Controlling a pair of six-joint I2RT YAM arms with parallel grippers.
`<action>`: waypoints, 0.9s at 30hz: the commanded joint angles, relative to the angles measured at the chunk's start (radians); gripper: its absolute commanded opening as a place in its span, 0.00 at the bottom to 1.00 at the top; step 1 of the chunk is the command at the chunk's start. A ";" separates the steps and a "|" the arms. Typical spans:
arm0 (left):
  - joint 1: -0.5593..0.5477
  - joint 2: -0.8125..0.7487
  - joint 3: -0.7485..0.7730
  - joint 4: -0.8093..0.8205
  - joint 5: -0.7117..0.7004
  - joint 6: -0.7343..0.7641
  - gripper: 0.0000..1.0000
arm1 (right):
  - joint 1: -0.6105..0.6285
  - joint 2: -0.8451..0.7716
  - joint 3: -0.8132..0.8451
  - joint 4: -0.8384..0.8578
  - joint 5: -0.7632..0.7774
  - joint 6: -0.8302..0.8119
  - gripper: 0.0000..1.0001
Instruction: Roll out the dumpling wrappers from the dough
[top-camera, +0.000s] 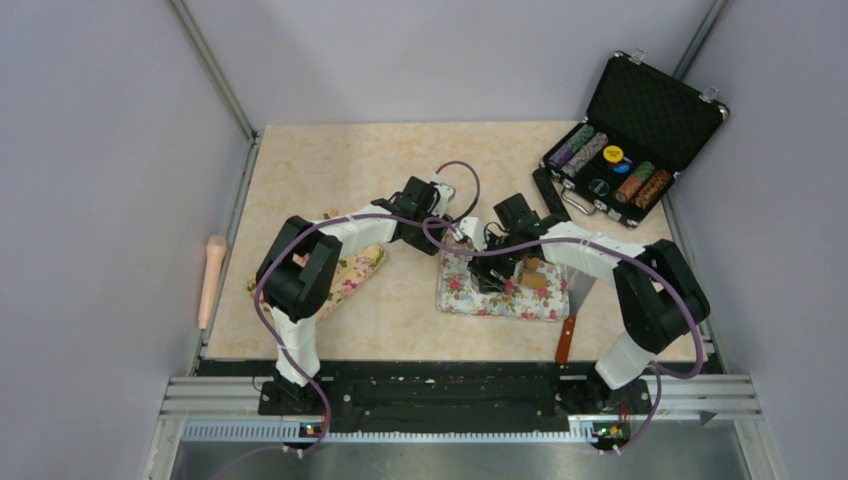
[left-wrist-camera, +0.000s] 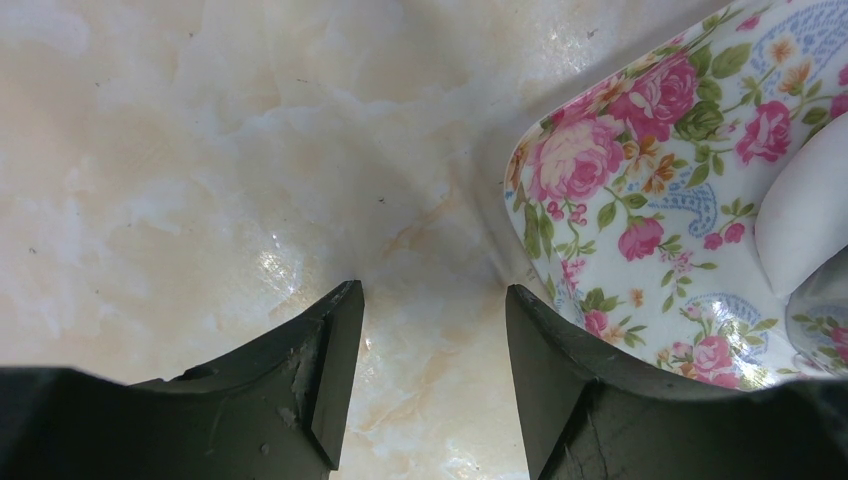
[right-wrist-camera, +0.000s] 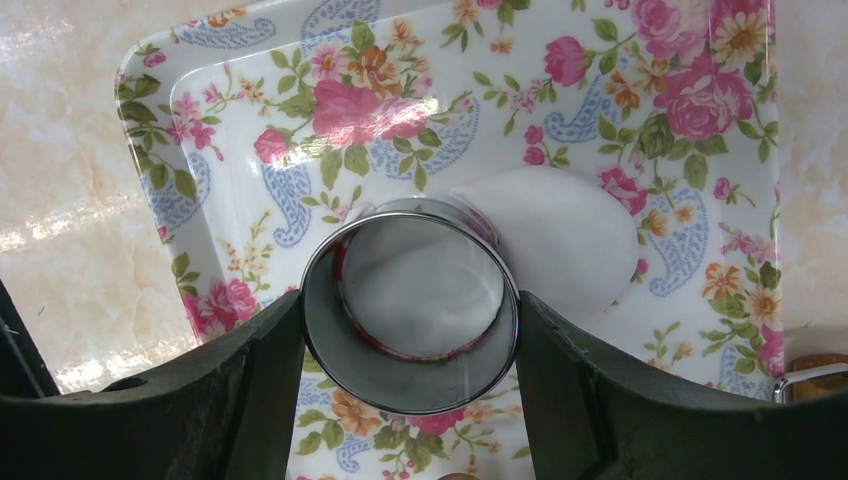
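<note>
My right gripper (right-wrist-camera: 410, 335) is shut on a metal ring cutter (right-wrist-camera: 412, 380), held over the floral tray (right-wrist-camera: 250, 120). White flat dough (right-wrist-camera: 570, 235) lies on the tray, and the ring stands on its left part, with dough showing inside the ring (right-wrist-camera: 420, 290). No separate cut wrapper disc shows. My left gripper (left-wrist-camera: 432, 330) is open and empty, low over the marble table just left of the tray's corner (left-wrist-camera: 560, 170). In the top view both grippers meet at the tray's (top-camera: 450, 300) far left side; the right gripper (top-camera: 487, 268) is above it.
A second floral tray (top-camera: 362, 265) lies under the left arm. A wooden rolling pin (top-camera: 211, 280) lies off the table's left edge. An open black case of poker chips (top-camera: 620, 160) stands back right. An orange-handled tool (top-camera: 566, 338) lies by the tray's near right.
</note>
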 joint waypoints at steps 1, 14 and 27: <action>-0.009 -0.051 -0.010 0.014 0.010 0.011 0.60 | -0.001 0.073 -0.052 -0.128 0.014 0.046 0.19; -0.009 -0.050 -0.008 0.014 0.008 0.011 0.60 | -0.001 -0.036 0.070 -0.201 -0.003 0.009 0.58; -0.009 -0.054 -0.009 0.015 0.009 0.011 0.60 | -0.001 -0.073 0.138 -0.209 -0.013 -0.001 0.82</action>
